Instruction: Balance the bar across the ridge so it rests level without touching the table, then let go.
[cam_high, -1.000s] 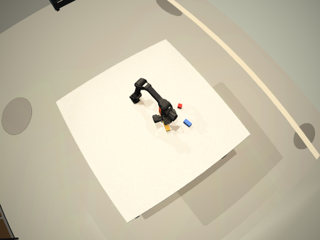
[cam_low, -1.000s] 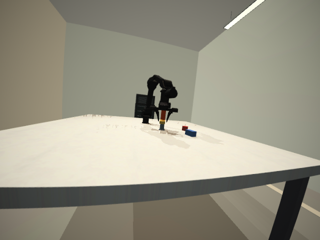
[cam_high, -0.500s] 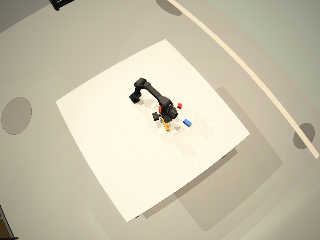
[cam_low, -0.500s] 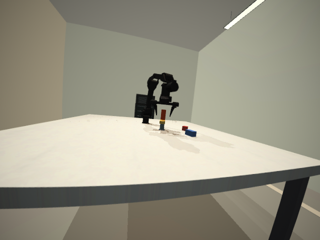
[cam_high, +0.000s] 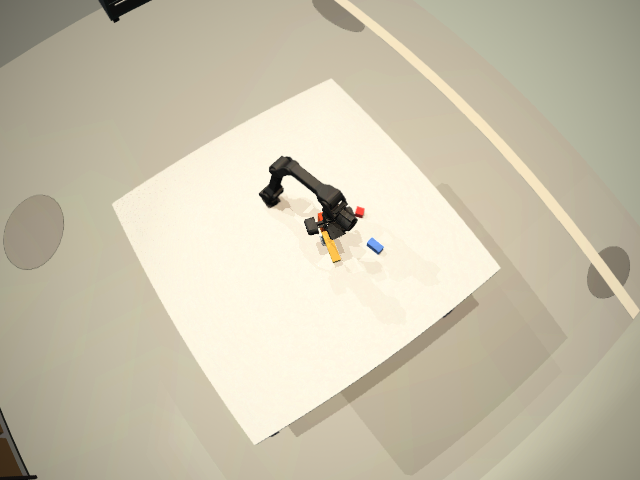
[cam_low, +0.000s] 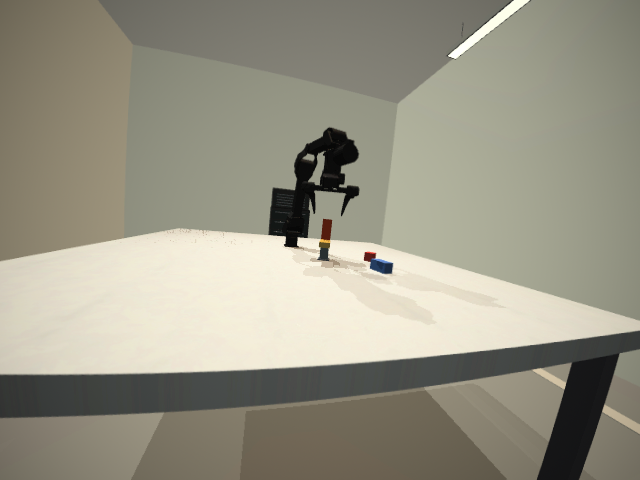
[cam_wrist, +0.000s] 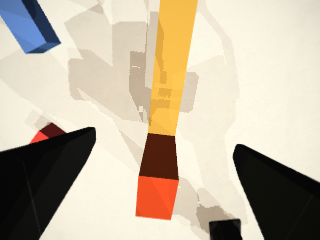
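Note:
The yellow bar lies on top of the blue-grey ridge. The exterior camera sees it almost end-on, above the table, so its exact tilt cannot be told. A tall red block stands upright on the bar, at the end towards the arm's base. My gripper is open and empty, its fingertips apart on either side and slightly above the red block's top. The ridge is hidden in the wrist view.
A small red cube and a blue block lie on the white table, off to one side of the bar. The arm's base stands behind the ridge.

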